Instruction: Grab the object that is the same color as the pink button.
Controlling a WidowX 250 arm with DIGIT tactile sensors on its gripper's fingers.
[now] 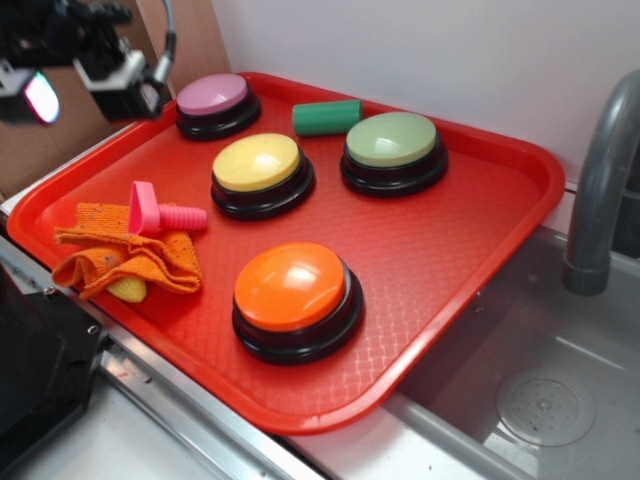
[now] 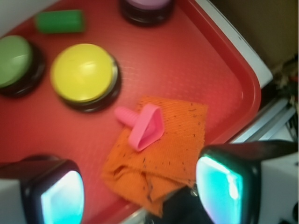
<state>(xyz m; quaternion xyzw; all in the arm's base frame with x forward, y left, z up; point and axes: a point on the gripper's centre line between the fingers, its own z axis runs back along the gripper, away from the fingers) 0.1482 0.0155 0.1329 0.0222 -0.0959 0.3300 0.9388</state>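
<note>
- Trays: one, a red tray [image 1: 480, 240] filling most of the frame.
- Push buttons: four in all. One pink button [image 1: 213, 96] at upper left, one yellow button [image 1: 257, 163] near centre, one green button [image 1: 392, 140] at upper centre-right, one orange button [image 1: 291, 287] at lower centre.
- Green cylinders: one green cylinder [image 1: 326, 116], upper centre.
- Pink toy pieces: one pink toy piece [image 1: 160, 212], left of centre.
- Cloths: one orange cloth [image 1: 135, 258], lower left.
- Faucets: one grey faucet [image 1: 600, 190], right edge.
- Sink drains: one drain [image 1: 545, 405], lower right.
</note>
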